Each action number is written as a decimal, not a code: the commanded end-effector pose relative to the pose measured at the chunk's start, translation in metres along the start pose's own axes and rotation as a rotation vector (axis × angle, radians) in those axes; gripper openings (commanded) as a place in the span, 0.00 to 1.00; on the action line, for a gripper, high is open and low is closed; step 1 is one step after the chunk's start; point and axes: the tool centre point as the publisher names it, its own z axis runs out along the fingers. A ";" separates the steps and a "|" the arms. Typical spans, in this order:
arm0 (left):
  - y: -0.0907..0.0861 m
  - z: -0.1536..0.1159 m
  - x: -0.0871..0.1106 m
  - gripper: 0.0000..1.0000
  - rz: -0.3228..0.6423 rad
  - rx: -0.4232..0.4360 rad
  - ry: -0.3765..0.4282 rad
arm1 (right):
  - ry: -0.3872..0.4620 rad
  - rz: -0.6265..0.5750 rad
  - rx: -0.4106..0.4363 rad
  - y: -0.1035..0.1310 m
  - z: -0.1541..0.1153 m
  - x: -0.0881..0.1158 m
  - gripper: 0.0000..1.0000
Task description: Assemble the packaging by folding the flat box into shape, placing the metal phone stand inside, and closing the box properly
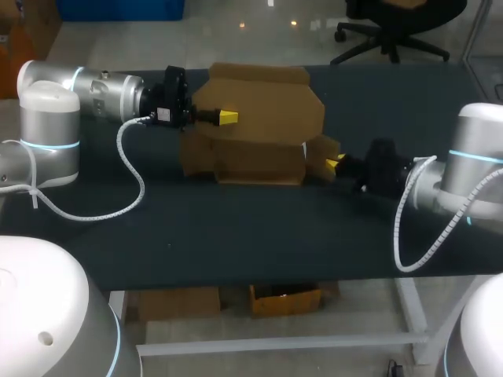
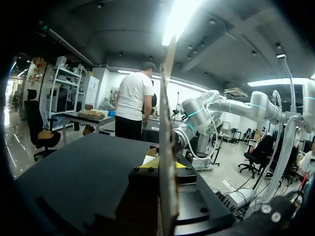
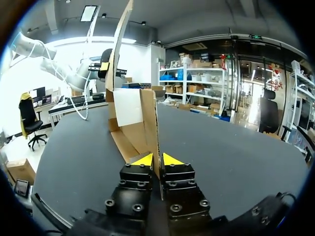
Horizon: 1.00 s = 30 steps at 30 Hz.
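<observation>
The brown cardboard box point(image 1: 259, 126) lies partly folded at the middle of the dark table, its big lid panel point(image 1: 267, 102) raised toward the back. My left gripper point(image 1: 227, 117) is shut on that panel's left part; in the left wrist view the panel's thin edge point(image 2: 167, 147) runs up between the yellow tips of the left gripper point(image 2: 158, 163). My right gripper point(image 1: 335, 162) is closing on the small side flap point(image 1: 321, 153) at the box's right end. In the right wrist view that flap point(image 3: 150, 123) stands upright between the tips of the right gripper point(image 3: 157, 160). No phone stand shows.
The dark table point(image 1: 236, 236) has bare surface in front of the box and to both sides. A white coiled cable point(image 1: 134, 181) hangs from my left arm over the table's left part; another cable point(image 1: 409, 228) loops from my right arm near the front right edge.
</observation>
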 end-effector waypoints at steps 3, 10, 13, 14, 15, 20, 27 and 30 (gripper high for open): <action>0.004 -0.001 -0.001 0.00 0.000 -0.002 0.001 | -0.012 0.000 -0.034 -0.004 -0.004 0.003 0.00; 0.004 -0.001 -0.001 0.00 0.000 -0.002 0.001 | -0.019 0.007 -0.042 -0.006 -0.004 0.006 0.00; 0.004 -0.001 -0.001 0.00 0.000 -0.002 0.001 | -0.027 0.010 -0.047 -0.006 -0.005 0.008 0.00; 0.004 -0.001 -0.001 0.00 0.000 -0.002 0.001 | -0.034 0.012 -0.048 -0.006 -0.005 0.009 0.00; 0.004 -0.001 -0.001 0.00 0.000 -0.002 0.001 | -0.036 0.012 -0.048 -0.006 -0.005 0.010 0.00; 0.004 -0.001 -0.001 0.00 0.000 -0.002 0.001 | -0.066 0.022 -0.052 -0.006 -0.007 0.012 0.00; 0.004 -0.001 -0.001 0.00 0.000 -0.002 0.001 | -0.113 0.046 -0.057 -0.008 -0.008 0.013 0.00; 0.004 -0.001 -0.001 0.00 0.000 -0.002 0.001 | -0.128 0.055 -0.058 -0.008 -0.008 0.014 0.00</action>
